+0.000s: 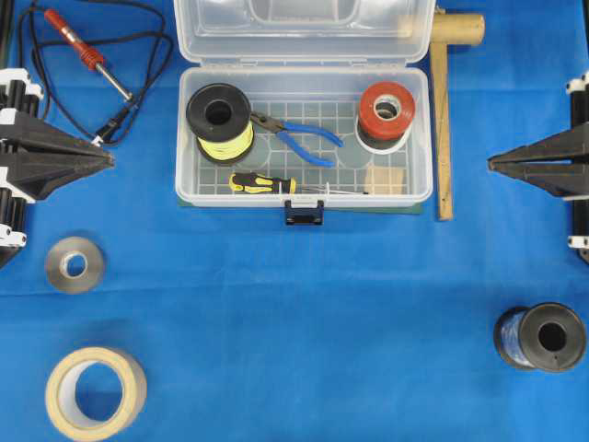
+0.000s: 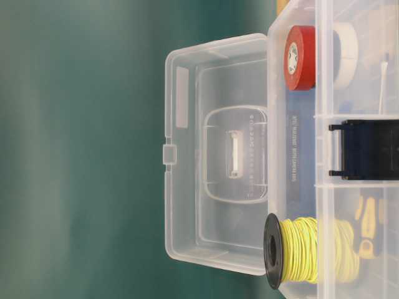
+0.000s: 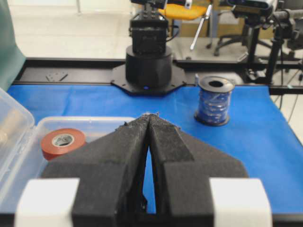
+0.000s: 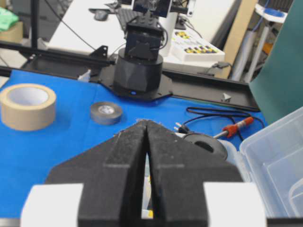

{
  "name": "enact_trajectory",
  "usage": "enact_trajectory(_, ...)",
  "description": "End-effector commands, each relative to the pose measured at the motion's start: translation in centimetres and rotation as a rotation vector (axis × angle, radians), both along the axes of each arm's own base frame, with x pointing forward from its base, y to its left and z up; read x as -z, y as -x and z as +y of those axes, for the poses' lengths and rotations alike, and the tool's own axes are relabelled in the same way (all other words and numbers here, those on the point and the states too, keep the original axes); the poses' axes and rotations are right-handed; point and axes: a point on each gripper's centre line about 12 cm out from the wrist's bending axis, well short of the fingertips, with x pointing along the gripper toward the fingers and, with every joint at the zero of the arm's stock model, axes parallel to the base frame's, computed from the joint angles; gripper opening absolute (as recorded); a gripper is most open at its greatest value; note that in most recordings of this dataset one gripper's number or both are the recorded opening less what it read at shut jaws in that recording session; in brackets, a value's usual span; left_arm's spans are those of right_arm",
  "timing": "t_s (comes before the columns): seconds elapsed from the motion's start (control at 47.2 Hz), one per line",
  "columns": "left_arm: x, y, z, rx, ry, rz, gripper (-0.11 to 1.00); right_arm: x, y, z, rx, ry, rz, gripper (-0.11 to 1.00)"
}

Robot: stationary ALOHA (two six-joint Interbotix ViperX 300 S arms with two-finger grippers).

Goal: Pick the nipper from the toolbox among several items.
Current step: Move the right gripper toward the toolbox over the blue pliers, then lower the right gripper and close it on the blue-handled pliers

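The clear toolbox (image 1: 189, 138) stands open at the top middle, lid back, dark blue latch (image 1: 305, 214) at its front. The blue-handled nipper (image 1: 299, 135) lies in its middle, jaws pointing left. Around it lie a black spool of yellow wire (image 1: 219, 121), a red tape roll (image 1: 386, 109), a yellow-and-black screwdriver (image 1: 267, 184) and a beige block (image 1: 385, 178). My left gripper (image 1: 109, 159) is shut and empty at the left edge. My right gripper (image 1: 491, 164) is shut and empty at the right edge. Both are well apart from the toolbox.
A red-handled soldering iron (image 1: 81, 48) with black cord lies top left. A grey tape roll (image 1: 75, 264) and a beige tape roll (image 1: 96, 391) sit lower left. A blue wire spool (image 1: 540, 337) stands lower right. A wooden mallet (image 1: 445, 101) lies right of the toolbox.
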Motion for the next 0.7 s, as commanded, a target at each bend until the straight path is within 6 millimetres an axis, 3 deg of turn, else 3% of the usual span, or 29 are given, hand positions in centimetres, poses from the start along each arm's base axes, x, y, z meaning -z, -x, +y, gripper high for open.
enact_trajectory(0.0, -0.6, -0.2, 0.0, -0.003, 0.018, -0.011, 0.00, -0.4, -0.4, 0.1, -0.006, -0.014, -0.001, 0.00)
enact_trajectory(0.17, -0.5, -0.2, 0.0, -0.003, 0.021, -0.001, 0.00, -1.3, -3.0, -0.9, 0.039, -0.019, 0.150, 0.00)
enact_trajectory(0.318, -0.6, -0.2, 0.2, -0.010, 0.021, -0.005, 0.00, -1.9, -6.1, -3.3, 0.125, -0.029, 0.286, 0.00)
enact_trajectory(0.445, -0.5, -0.2, 0.3, -0.019, 0.021, -0.003, 0.00, -1.6, -9.1, -5.0, 0.171, -0.041, 0.396, 0.00)
enact_trajectory(0.573, -0.3, -0.3, 0.5, -0.025, 0.021, 0.004, 0.00, 0.0, -12.5, -6.8, 0.204, -0.054, 0.514, 0.01)
enact_trajectory(0.679, -0.2, -0.3, 0.5, -0.028, 0.021, 0.009, 0.00, 1.7, -14.9, -8.3, 0.228, -0.069, 0.619, 0.21)
